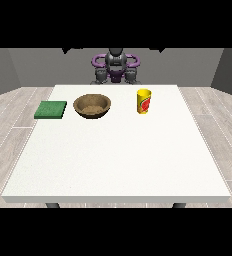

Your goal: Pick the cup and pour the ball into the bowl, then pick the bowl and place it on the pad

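We count one yellow cup [144,101] at two o'clock, one brown wooden bowl [92,106] at eleven, one green pad [51,109] at ten, on one white table [118,160]; the ball is probably hidden.

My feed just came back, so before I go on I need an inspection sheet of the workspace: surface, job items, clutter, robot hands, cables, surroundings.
Surface: white table, level, mostly bare.
Cup: yellow cup with a red mark, upright, at the view's right, apart from the bowl; the ball cannot be seen.
Bowl: brown bowl, upright, between pad and cup.
Pad: green pad, flat at the table's left edge, nothing on it.
Clutter: nothing seen.
Robot hands: neither robot hand can be made out; arms held apart, only dark tips showing at the view's top edge.
Cables: nothing seen.
Surroundings: grey plank floor, grey walls.
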